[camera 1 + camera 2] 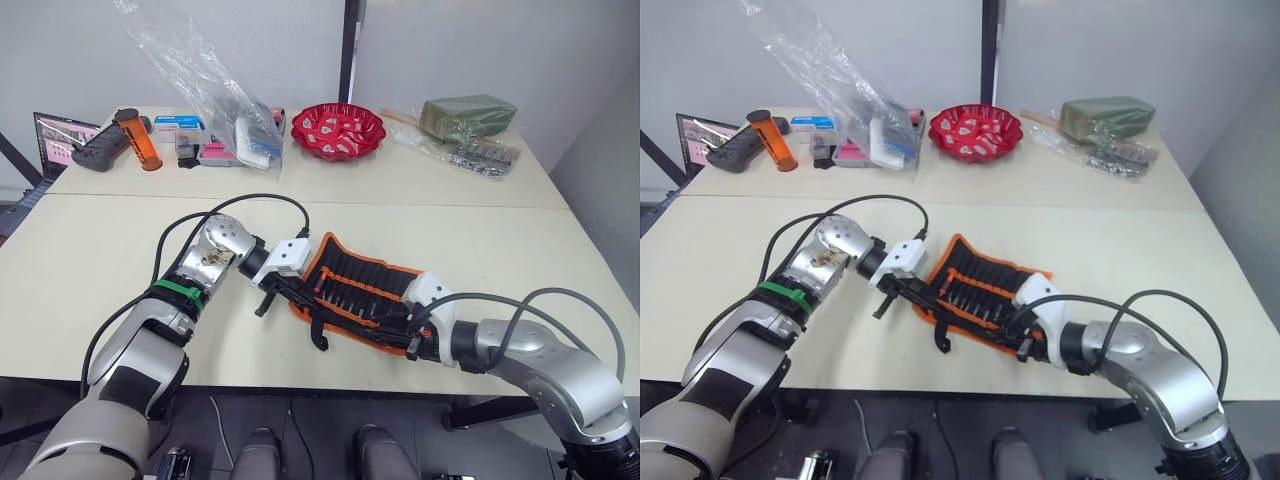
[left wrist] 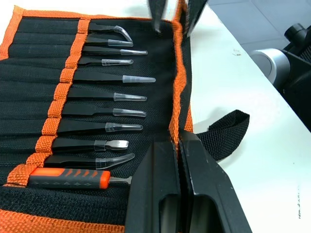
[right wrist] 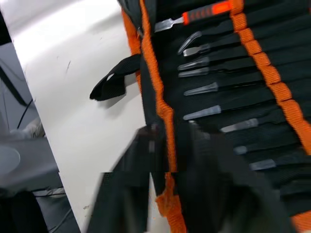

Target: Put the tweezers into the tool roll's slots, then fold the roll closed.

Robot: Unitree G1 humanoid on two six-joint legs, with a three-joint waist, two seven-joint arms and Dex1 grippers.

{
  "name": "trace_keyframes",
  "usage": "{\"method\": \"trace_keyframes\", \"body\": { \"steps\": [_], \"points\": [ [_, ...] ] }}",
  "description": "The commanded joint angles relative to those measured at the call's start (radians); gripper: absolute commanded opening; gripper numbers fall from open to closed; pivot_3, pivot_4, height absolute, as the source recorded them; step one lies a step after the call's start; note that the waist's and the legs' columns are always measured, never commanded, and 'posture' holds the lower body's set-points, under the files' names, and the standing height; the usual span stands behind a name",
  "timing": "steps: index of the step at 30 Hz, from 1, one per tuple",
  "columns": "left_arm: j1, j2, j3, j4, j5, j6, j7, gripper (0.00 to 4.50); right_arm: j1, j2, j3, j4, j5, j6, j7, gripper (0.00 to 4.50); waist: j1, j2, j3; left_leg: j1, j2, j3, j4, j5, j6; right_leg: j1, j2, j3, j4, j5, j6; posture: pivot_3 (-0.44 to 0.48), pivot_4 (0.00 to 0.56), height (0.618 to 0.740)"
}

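The tool roll (image 1: 360,285) lies open on the table near the front edge, black with orange binding. Several black tweezers (image 2: 112,97) sit side by side in its slots (image 2: 43,102), with an orange-handled tool (image 2: 68,178) at one end. My left gripper (image 2: 179,141) is shut on the roll's orange edge at the roll's left end (image 1: 288,292). My right gripper (image 1: 412,335) is at the roll's near right corner. In the right wrist view it (image 3: 167,143) is open, with its fingers astride the orange edge binding. A black strap (image 1: 318,335) hangs off the near edge.
At the back of the table stand a red bowl (image 1: 338,130), a clear plastic bag (image 1: 215,90), an orange cylinder (image 1: 138,140), a black game controller (image 1: 98,152) and a green packet (image 1: 467,115). The table's front edge (image 1: 300,385) runs just below the roll.
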Motion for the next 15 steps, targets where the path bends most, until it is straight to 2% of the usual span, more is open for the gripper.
{"method": "trace_keyframes", "body": {
  "steps": [1, 7, 11, 13, 14, 15],
  "points": [
    [0.007, -0.002, 0.039, -0.024, -0.01, 0.008, -0.003, 0.0, 0.04, -0.017, -0.061, -0.075, 0.059, -0.003, 0.018, 2.16, 0.0, 0.0, 0.0, 0.0, 0.0, 0.0, 0.0, 0.0, 0.0, 0.0, 0.0, 0.0, 0.0, 0.0, 0.0, 0.0, 0.15, 0.735],
    [0.027, -0.004, 0.052, -0.025, 0.006, -0.002, -0.003, 0.0, 0.087, -0.004, -0.078, -0.072, 0.077, -0.025, -0.004, 2.16, -0.001, 0.0, 0.0, 0.001, 0.0, 0.0, 0.0, 0.0, 0.0, 0.001, 0.0, 0.0, 0.0, 0.0, 0.0, 0.0, 0.15, 0.735],
    [0.025, -0.013, 0.07, -0.012, 0.022, -0.012, -0.003, 0.0, 0.094, 0.018, -0.1, -0.047, 0.092, -0.032, -0.021, 1.02, 0.0, 0.0, 0.0, 0.001, 0.0, 0.0, 0.0, 0.0, 0.0, 0.001, 0.0, 0.0, 0.0, 0.0, 0.0, 0.0, 0.15, 0.735],
    [0.02, -0.029, 0.094, 0.006, 0.038, -0.039, 0.008, 0.0, 0.09, 0.018, -0.101, -0.029, 0.076, -0.048, -0.026, 0.3, 0.0, 0.0, 0.0, 0.0, 0.0, 0.0, 0.0, 0.0, 0.0, 0.001, 0.0, 0.0, 0.0, 0.0, 0.0, 0.0, 0.15, 0.735],
    [0.014, -0.039, 0.106, 0.018, 0.046, -0.054, 0.018, 0.0, 0.087, 0.016, -0.1, -0.017, 0.066, -0.057, -0.029, 0.05, 0.0, 0.0, 0.0, 0.0, 0.0, 0.0, 0.0, 0.0, 0.0, 0.001, 0.0, 0.0, 0.0, 0.0, 0.0, 0.0, 0.15, 0.735],
    [0.011, -0.048, 0.116, 0.028, 0.054, -0.063, 0.024, 0.0, 0.085, 0.014, -0.099, -0.008, 0.06, -0.063, -0.031, 0.05, 0.001, 0.0, 0.0, 0.0, 0.0, 0.0, 0.0, 0.0, 0.0, 0.001, 0.0, 0.0, 0.0, 0.0, 0.0, 0.0, 0.15, 0.735]
  ]
}}
